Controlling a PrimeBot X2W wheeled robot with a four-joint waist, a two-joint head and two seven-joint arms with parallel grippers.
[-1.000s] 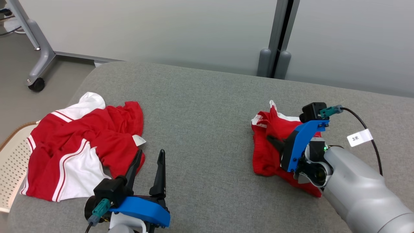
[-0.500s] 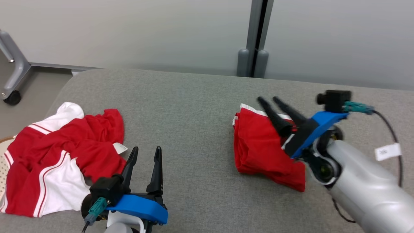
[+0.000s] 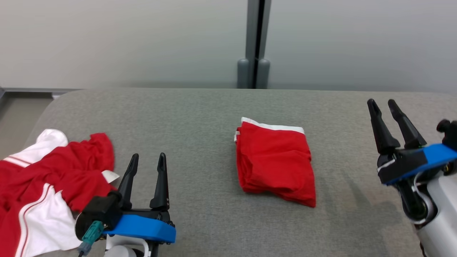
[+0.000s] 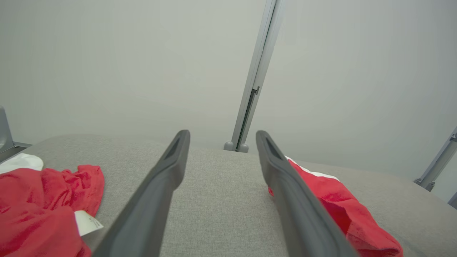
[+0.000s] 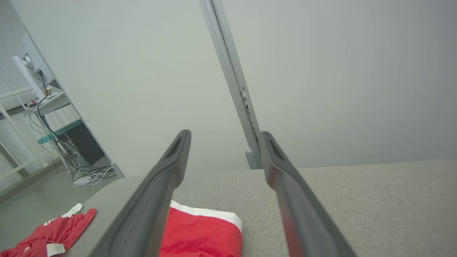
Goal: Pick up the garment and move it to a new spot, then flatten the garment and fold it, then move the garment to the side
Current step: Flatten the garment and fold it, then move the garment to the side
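Observation:
A folded red garment [image 3: 275, 162] with a white edge lies in the middle of the grey padded table [image 3: 200, 117]; it also shows as the folded garment [image 4: 335, 203] past my left finger and the folded garment [image 5: 201, 232] low between my right fingers. My left gripper [image 3: 147, 162] stands open at the lower left, empty, apart from the cloth. At the right edge my right gripper [image 3: 383, 105] is open and empty, well to the right of the folded garment.
A second red-and-white garment [image 3: 53, 178] lies crumpled at the table's left end, with a white label near my left gripper; it shows as the crumpled garment [image 4: 43, 203] too. A grey partition wall with a post [image 3: 254, 43] runs behind the table. Desks and cables [image 5: 71, 167] stand far left.
My right gripper has opened, let go of the folded garment and drawn back to the right. The head camera has turned right, shifting the whole scene left. The left gripper stays as it was.

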